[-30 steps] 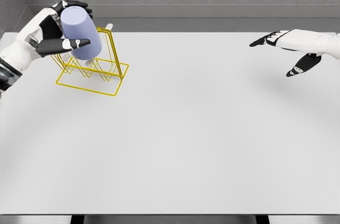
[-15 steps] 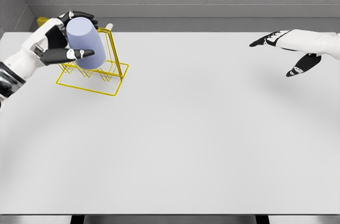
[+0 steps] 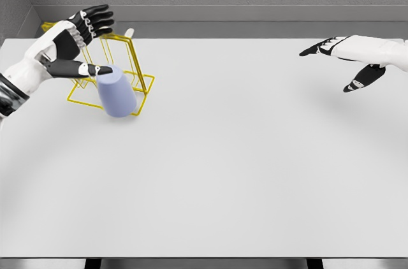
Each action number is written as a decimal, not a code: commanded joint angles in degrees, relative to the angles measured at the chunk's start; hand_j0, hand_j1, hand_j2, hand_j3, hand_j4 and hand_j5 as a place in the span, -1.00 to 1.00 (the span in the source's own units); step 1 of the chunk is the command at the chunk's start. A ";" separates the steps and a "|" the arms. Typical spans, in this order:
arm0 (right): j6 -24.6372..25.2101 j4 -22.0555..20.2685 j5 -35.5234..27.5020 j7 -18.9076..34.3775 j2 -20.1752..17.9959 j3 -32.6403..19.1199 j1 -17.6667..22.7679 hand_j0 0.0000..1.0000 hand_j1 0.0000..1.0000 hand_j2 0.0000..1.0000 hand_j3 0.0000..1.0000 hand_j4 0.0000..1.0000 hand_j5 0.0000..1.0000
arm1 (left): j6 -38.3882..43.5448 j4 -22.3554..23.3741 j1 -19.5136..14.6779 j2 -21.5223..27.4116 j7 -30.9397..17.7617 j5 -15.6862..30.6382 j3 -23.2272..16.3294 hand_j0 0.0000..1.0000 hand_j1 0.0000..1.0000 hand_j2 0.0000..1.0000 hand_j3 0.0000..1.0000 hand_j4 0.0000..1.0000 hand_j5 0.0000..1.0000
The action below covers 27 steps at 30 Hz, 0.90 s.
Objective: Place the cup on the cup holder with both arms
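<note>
Left hand (image 3: 80, 43) is open wide and holds nothing: fingers spread up over the back of the holder (image 3: 111, 76), thumb stretched out flat toward the cup (image 3: 116, 92). Thumb tip is right at the cup's upper edge; can't tell if it touches.

Cup is lavender, tilted, closed end up and leaning left. It overlaps the front of the yellow wire holder near its front right corner. Can't tell if it is resting on the bench (image 3: 242, 167), on the frame, or clear of both. It is not seated on any of the holder's prongs.

Holder sits at the bench's far left, base frame flat, wire uprights rising behind the cup.

Right hand (image 3: 347, 58) is at the far right, well apart from cup and holder, above the bench, fingers extended and loosely spread, empty.
</note>
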 commanded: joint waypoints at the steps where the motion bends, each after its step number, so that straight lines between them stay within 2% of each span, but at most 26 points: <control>1: 0.15 -0.01 -0.36 -0.03 -0.06 -0.05 0.00 1.00 1.00 1.00 1.00 1.00 1.00 | 0.01 -0.09 0.00 0.09 -0.08 0.34 0.22 1.00 1.00 1.00 1.00 1.00 1.00; 15: 0.15 -0.01 -0.36 -0.03 0.03 -0.05 0.00 1.00 1.00 1.00 1.00 1.00 1.00 | -0.08 -0.27 -0.09 0.18 -1.75 0.60 0.40 1.00 1.00 1.00 1.00 1.00 1.00; 24: 0.15 -0.01 -0.36 -0.03 0.03 -0.05 0.00 1.00 1.00 1.00 1.00 1.00 1.00 | -0.60 -2.55 0.17 1.32 -6.67 1.04 0.58 1.00 1.00 1.00 1.00 1.00 1.00; 25: 0.15 -0.01 -0.36 -0.03 0.03 -0.05 0.00 1.00 1.00 1.00 1.00 1.00 1.00 | -0.69 -3.43 0.35 2.02 -7.03 1.04 0.66 1.00 1.00 1.00 1.00 1.00 1.00; 27: 0.15 -0.01 -0.36 -0.03 0.03 -0.05 0.00 1.00 1.00 1.00 1.00 1.00 1.00 | -0.78 -8.00 4.04 2.99 -7.31 1.22 4.53 1.00 1.00 1.00 1.00 1.00 1.00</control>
